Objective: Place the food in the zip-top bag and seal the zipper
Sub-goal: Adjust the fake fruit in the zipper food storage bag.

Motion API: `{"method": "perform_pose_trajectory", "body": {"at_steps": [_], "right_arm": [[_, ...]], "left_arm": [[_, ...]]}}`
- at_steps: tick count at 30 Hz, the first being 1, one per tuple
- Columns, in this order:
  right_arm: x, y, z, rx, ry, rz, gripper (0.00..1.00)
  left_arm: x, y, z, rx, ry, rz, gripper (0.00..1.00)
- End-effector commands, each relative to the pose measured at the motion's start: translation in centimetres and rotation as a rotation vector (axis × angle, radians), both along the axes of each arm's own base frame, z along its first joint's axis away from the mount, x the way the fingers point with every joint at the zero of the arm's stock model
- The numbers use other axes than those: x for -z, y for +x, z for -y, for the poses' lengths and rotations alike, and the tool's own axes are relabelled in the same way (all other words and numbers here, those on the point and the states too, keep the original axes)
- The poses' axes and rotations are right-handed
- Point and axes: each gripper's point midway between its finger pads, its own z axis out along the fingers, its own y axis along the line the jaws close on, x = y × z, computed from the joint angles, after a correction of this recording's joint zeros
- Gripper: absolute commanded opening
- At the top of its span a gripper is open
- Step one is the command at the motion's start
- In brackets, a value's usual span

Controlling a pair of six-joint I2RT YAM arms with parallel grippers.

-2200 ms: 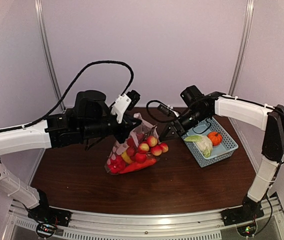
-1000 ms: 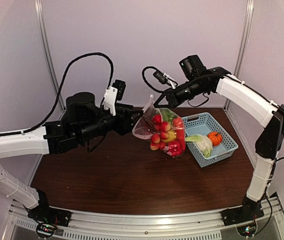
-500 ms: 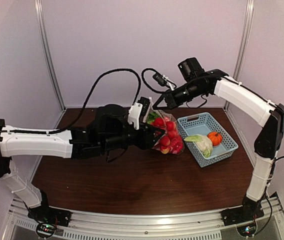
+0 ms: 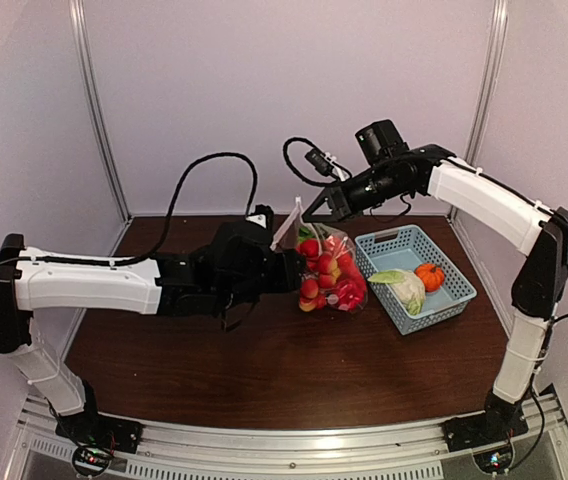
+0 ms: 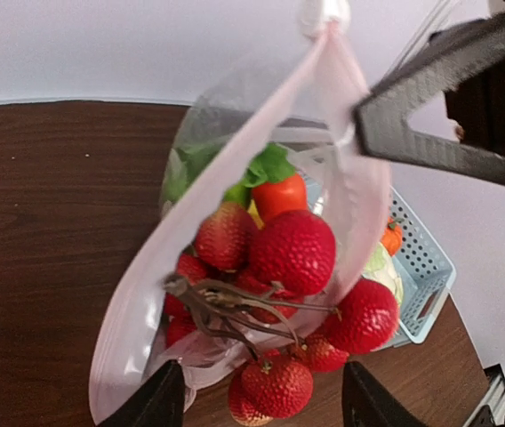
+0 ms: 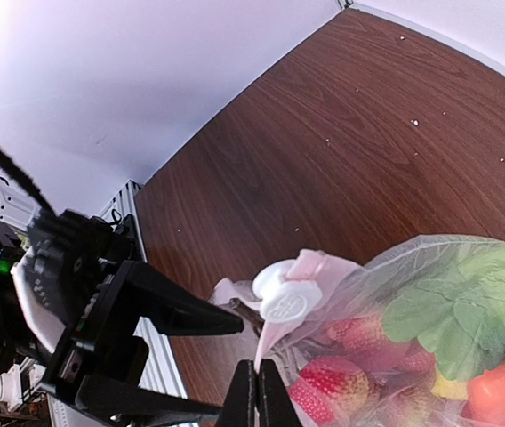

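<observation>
R fingers [image 6: 245, 400] pinched shut on top edge of zip-top bag [image 4: 326, 268], bag w/ food [image 5: 292, 253] now lifted from mid-table to hang just left of basket [image 4: 446, 300], L fingers [image 5: 159, 405] moved down, spread wide at its lower end, so cabbage [image 4: 402, 287] & pumpkin [image 4: 429, 275] prob. go in next.

Your top cam sits high behind the bases, looking down and forward over the whole table [image 4: 264, 370]. Left wrist cam is close up on the zip-top bag [image 5: 146, 294], facing the basket [image 5: 426, 267]. Right wrist cam looks at a slant across the bag's mouth. All three share the bag.
</observation>
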Motion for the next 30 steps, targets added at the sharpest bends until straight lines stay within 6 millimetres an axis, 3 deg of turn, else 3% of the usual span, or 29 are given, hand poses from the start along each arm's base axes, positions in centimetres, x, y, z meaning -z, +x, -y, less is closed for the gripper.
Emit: {"method": "perform_pose_trajectory", "body": {"at_steps": [1,7,10,18,21,23,26,30], "right_arm": [[-3.2,-2.7,-0.9,-0.067,0.085,0.023,0.00],[-3.4,-4.0,-1.3,-0.102,0.109,0.005,0.00],[-3.6,-4.4,-1.2,-0.106,0.121,0.001,0.00],[-2.9,-4.0,-0.9,-0.087,0.092,0.023,0.00],[-2.5,-3.5,-1.0,-0.075,0.079,0.027,0.00],[-1.9,-3.2,-0.9,-0.065,0.060,0.025,0.00],[-0.9,-2.9,-0.8,-0.054,0.033,0.020,0.00],[-0.2,-3.0,-0.8,-0.058,0.024,0.007,0.00]], "left_arm": [[-0.7,2.1,-2.3,-0.153,-0.050,0.009,0.63],[-1.1,4.9,-3.4,-0.202,-0.097,0.045,0.57],[-0.9,5.9,-2.8,-0.162,-0.135,0.041,0.41],[-2.7,5.4,-1.5,-0.062,-0.159,0.058,0.09],[-3.5,4.4,-0.9,0.009,-0.144,0.050,0.06],[-4.5,3.7,-0.6,0.071,-0.129,0.075,0.05],[-7.5,2.8,-0.8,0.139,-0.139,0.182,0.00],[-10.4,2.8,-2.9,0.086,-0.158,0.321,0.00]]}}
